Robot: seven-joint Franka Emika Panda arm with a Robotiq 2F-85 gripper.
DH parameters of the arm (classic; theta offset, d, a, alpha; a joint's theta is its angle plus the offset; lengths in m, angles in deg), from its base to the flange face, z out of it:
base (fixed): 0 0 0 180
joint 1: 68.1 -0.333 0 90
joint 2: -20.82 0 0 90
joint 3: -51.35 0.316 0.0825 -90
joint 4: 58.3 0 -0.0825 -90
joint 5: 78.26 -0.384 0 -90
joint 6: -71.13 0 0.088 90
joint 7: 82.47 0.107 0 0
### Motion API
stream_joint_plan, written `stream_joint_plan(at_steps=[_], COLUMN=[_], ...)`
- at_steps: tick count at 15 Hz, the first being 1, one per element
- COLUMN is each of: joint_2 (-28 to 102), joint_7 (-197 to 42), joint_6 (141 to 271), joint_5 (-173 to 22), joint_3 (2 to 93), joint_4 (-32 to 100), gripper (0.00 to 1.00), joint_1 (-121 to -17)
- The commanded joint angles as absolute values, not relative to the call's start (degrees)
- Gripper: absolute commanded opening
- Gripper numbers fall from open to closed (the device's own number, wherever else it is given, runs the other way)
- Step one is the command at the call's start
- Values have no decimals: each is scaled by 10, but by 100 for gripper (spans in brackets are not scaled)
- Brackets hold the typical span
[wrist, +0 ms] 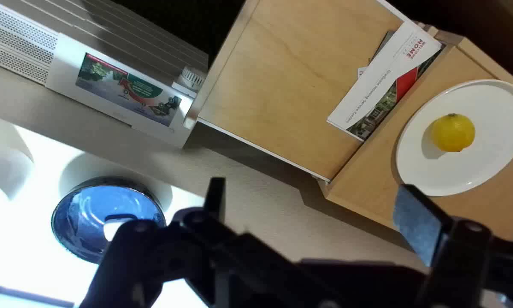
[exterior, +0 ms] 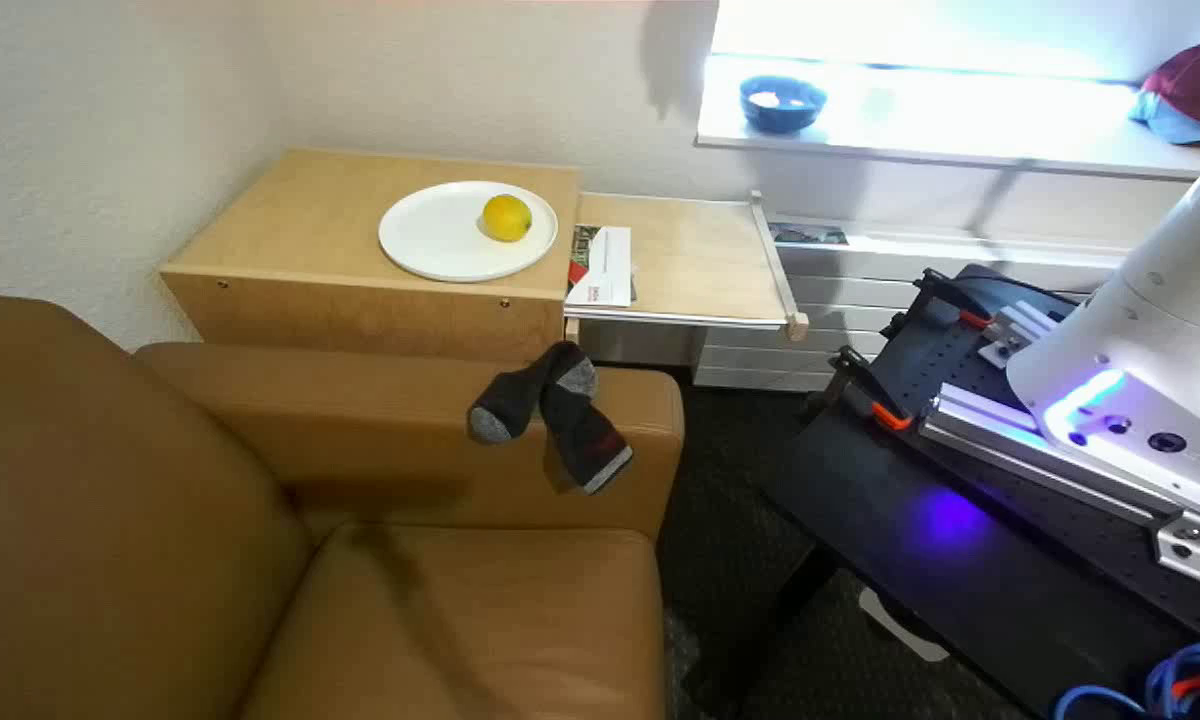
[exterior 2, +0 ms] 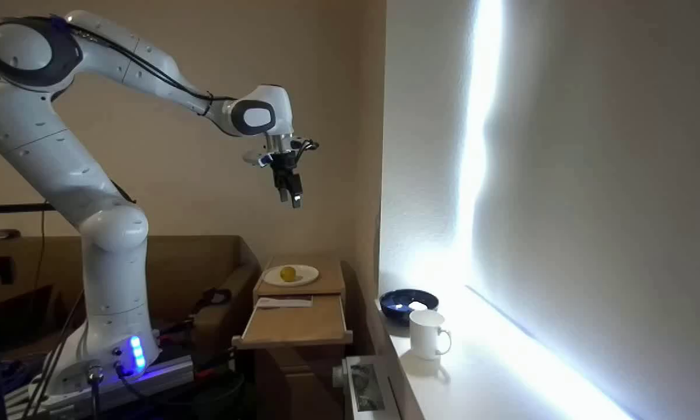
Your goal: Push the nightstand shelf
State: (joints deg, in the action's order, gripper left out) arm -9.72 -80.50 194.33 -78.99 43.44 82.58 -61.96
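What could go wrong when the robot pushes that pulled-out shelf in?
The papers lie on the shelf right by the nightstand, so they might catch or crumple as it slides in.

A hard shove could shake the nightstand, and the yellow fruit might roll on its plate.

The open gripper is well above the shelf, so a careless swing down might bump the bowl on the windowsill.

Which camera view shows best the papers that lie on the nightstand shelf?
The wrist view: there the papers appear large, with their small red print visible. Both exterior views show them smaller on the nightstand shelf, print unreadable; in an exterior view they look like a thin pale strip.
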Motion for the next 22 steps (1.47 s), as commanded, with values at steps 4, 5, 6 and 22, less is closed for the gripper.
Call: stream_joint_plan(at_steps=[4, 5, 6, 22], joint_2=[-78, -60, -42, 401], joint_7=[-798, -793, -796, -624], joint_6=[1946, 1952, 1961, 2443], joint_5=[-795, -797, -806, -945], joint_3=[438, 435, 426, 417], joint_4=[827, 840, 867, 1014], gripper=[100, 100, 100, 100], joint_1=[-610, -607, -608, -558])
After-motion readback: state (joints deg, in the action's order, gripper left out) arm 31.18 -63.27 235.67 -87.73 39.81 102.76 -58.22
